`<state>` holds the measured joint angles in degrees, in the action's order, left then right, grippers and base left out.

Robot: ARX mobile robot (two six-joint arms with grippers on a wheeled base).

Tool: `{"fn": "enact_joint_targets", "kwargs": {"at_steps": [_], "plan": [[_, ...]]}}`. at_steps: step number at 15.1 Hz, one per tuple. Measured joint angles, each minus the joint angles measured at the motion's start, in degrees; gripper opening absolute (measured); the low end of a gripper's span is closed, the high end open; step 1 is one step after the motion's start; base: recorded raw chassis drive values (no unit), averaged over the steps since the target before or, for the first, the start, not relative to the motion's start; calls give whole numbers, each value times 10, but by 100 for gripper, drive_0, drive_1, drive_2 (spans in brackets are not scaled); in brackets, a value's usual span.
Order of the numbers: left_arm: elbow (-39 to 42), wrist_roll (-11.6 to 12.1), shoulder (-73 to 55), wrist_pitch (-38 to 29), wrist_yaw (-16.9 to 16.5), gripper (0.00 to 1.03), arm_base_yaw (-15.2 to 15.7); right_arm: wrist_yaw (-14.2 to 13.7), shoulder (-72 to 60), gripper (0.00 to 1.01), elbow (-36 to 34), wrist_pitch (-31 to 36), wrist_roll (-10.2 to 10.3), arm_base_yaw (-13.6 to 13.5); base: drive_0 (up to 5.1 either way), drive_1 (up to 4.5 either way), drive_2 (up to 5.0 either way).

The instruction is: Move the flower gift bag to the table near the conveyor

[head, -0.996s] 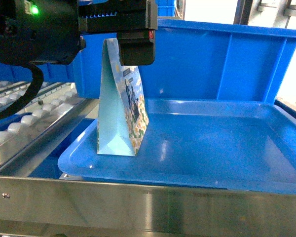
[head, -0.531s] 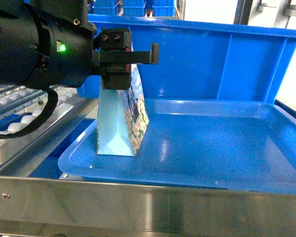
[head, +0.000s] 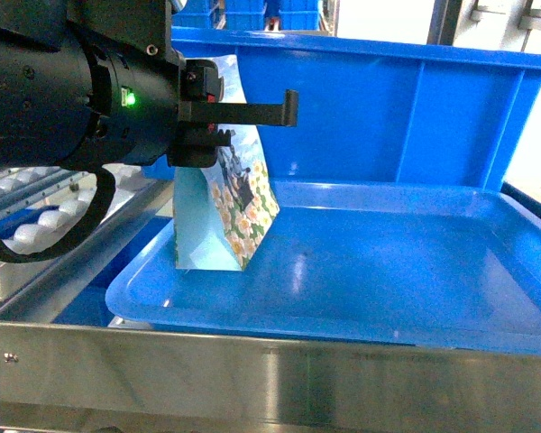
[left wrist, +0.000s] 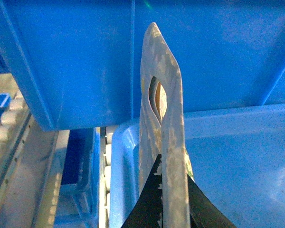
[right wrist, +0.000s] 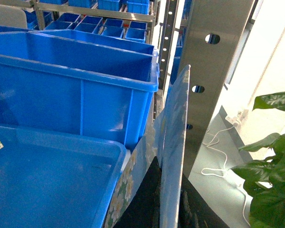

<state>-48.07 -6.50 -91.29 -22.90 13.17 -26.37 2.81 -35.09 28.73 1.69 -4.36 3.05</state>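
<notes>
Sloping at far left: conveyor [head: 45, 216] rollers. Clamping the gift bag [head: 224, 212] top: left gripper [left wrist: 173, 194], apparently lifting it clear of the blue tray [head: 388, 280]. Holding a second floral bag [right wrist: 173, 156] at right: right gripper, jaws hidden, closure unclear.

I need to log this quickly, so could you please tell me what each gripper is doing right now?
Left gripper: jaws shut on the flower gift bag, at its top edge.
Right gripper: jaws shut on a second gift bag.

Bright daylight from right, glare on tray [head: 361, 262], soft focus
</notes>
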Motion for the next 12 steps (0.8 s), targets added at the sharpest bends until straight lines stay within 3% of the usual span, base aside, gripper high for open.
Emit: {"fn": "enact_joint_targets", "kwargs": {"at_steps": [4, 5, 7, 12], "plan": [[29, 31, 80, -34, 4, 2, 3, 0, 0, 3, 0, 0, 0, 0, 0, 0, 0], [37, 36, 114, -34, -6, 2, 12, 0, 0, 3, 0, 0, 0, 0, 0, 0, 0], [89, 49, 224, -24, -2, 2, 64, 0, 0, 3, 0, 0, 0, 0, 0, 0, 0], [122, 67, 322, -7, 12, 2, 94, 0, 0, 3, 0, 0, 0, 0, 0, 0, 0]]}}
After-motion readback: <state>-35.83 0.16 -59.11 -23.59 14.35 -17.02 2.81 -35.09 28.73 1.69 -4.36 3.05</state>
